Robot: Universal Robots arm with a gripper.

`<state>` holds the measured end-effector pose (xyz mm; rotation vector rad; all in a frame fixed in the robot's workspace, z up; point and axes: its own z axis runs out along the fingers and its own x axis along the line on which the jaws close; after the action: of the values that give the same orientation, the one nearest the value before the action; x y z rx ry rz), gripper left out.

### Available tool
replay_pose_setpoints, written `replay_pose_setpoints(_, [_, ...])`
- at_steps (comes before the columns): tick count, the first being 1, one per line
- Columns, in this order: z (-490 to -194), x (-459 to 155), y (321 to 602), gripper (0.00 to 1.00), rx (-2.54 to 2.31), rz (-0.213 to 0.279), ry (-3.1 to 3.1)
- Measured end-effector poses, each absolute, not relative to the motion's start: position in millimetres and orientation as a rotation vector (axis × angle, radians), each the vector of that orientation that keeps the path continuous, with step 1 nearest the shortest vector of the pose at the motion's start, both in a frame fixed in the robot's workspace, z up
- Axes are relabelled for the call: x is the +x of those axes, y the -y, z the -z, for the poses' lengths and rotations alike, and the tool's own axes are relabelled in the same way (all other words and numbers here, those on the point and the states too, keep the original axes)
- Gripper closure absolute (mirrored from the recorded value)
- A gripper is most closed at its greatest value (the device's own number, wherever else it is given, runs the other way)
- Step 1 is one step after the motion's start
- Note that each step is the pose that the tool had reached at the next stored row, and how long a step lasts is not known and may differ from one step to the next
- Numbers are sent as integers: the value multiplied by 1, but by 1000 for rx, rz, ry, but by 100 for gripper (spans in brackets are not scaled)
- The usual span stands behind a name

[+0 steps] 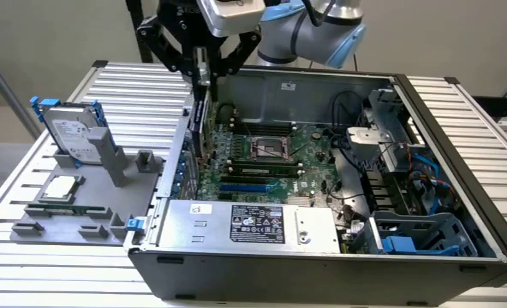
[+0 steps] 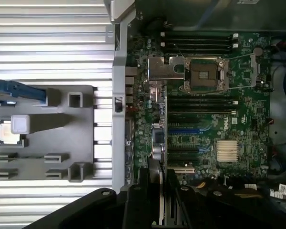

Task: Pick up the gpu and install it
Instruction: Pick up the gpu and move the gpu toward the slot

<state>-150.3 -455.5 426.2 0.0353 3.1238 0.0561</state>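
Hanging edge-on and upright from the claw, the gpu sits over the motherboard edge beside the case's side wall, at about 10 o'clock from the CPU socket in the exterior view; whether its lower edge touches a slot cannot be told. Wrist view: the card's thin edge runs between the two black fingers, with the expansion slots beneath. Gripper is clamped on the gpu, jaws pressed against both faces. CPU socket is empty, its lever frame raised. Power supply lies at 6 o'clock from the socket, a blue drive cage at 4 o'clock, all inside the open computer case. Outside the case, at 9 o'clock, a grey fixture tray rests on the slatted table. It holds a hard drive with blue rails standing tilted, a CPU chip, and a RAM stick standing on edge.
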Motion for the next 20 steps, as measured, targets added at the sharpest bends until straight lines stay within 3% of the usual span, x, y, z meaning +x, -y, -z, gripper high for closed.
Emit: replay_pose_setpoints(20, [-391, -65, 435, 100, 35, -55, -3125])
